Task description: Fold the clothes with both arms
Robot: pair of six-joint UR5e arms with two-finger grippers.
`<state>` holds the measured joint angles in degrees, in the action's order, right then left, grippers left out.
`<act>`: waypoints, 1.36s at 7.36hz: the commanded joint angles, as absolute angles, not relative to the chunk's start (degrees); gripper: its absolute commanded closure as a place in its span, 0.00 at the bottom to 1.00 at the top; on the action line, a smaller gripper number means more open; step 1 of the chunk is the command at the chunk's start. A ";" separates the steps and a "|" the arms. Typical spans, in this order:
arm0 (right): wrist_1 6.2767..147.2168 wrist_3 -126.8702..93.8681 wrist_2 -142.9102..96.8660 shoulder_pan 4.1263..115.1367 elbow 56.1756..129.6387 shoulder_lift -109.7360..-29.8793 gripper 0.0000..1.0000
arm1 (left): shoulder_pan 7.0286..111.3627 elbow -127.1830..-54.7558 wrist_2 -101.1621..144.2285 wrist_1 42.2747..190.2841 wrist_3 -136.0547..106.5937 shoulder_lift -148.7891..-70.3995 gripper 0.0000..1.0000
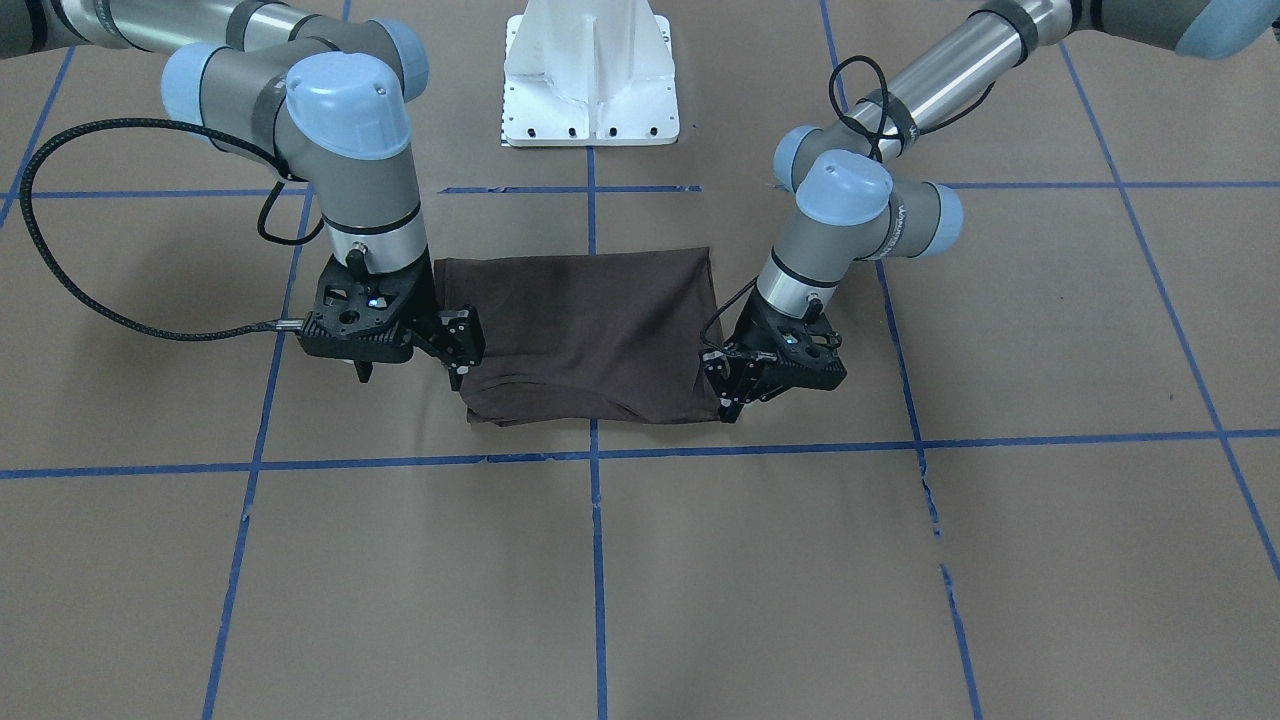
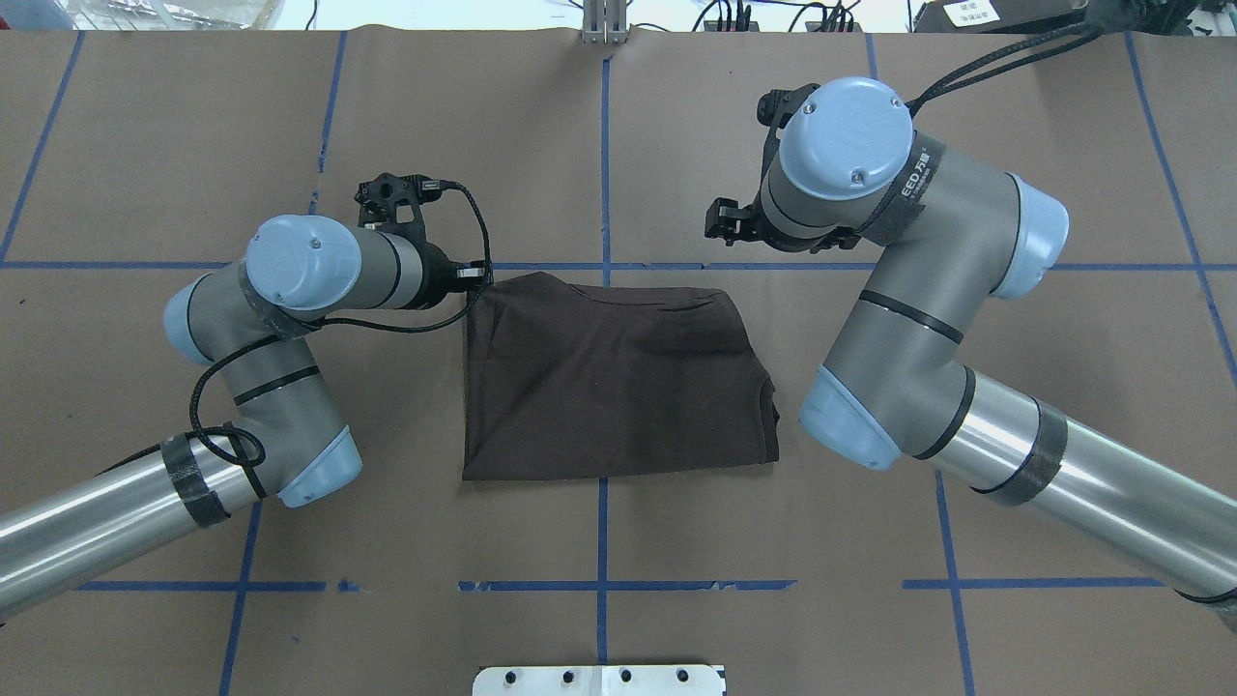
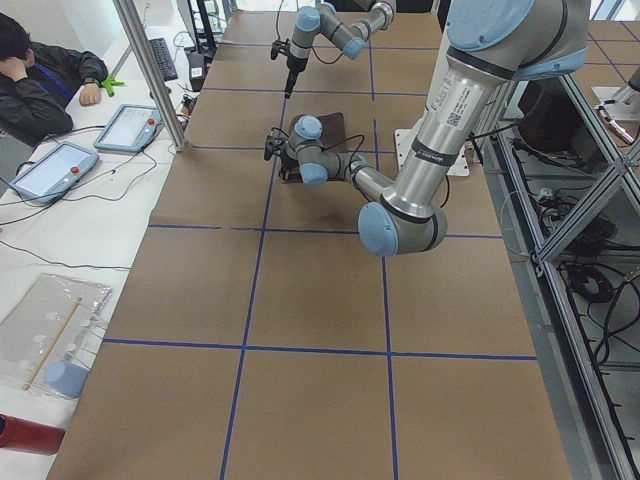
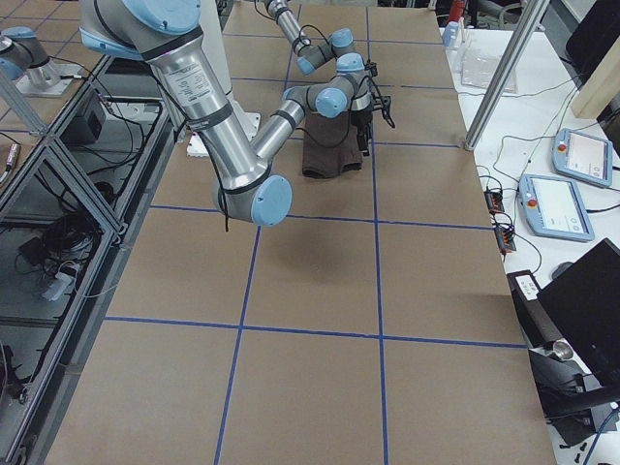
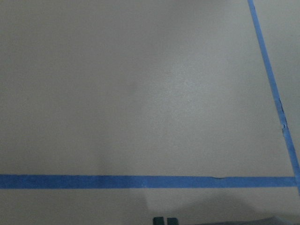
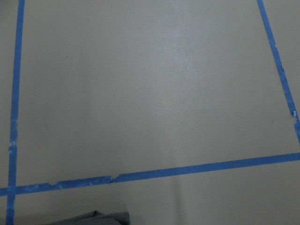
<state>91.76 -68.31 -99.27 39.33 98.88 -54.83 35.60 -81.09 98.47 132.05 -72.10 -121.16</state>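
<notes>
1. Wrist cameras catch almost none of the garment. The left wrist view is filled with the brown desk (image 5: 140, 93) and blue tape lines (image 5: 140, 181). At its bottom edge two dark fingertip pads (image 5: 159, 220) sit side by side with only a sliver between them and nothing visible in that gap, so the left jaws are all but closed.
2. The right wrist view shows desk, tape and a grey strip (image 6: 93, 218) at the bottom edge, but no fingertips. The front view shows the right jaws wide open and holding nothing.
3. Only the front-facing view sets both pairs of jaws against the dark brown T-shirt (image 1: 590, 330). The shirt lies folded into a rough rectangle on the desk, in front of the white pedestal base (image 1: 590, 75) and across the centre tape line. The left jaws point down at its corner on the operators' side. The right jaws hang just beside the opposite short edge. The left jaws touch the cloth; the right jaws are clear of it.
4. The overhead view hides both pairs of jaws under the wrists, but it shows stacked layers along the shirt's edge nearest the right arm (image 2: 899, 358).
5. The left arm (image 2: 280, 406) comes in with its elbow bent and its wrist beside the shirt's far corner.
6. The right arm is bent the same way, and the two side views show its jaws pointing straight down.
</notes>
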 commanded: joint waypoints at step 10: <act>93.87 -72.25 -82.27 24.08 92.93 -52.13 0.00 | 43.24 -86.57 107.75 131.13 -57.30 -116.63 0.00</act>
<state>93.84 -72.41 -83.16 24.18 96.21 -53.32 43.30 -86.39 107.79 131.12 -57.27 -116.91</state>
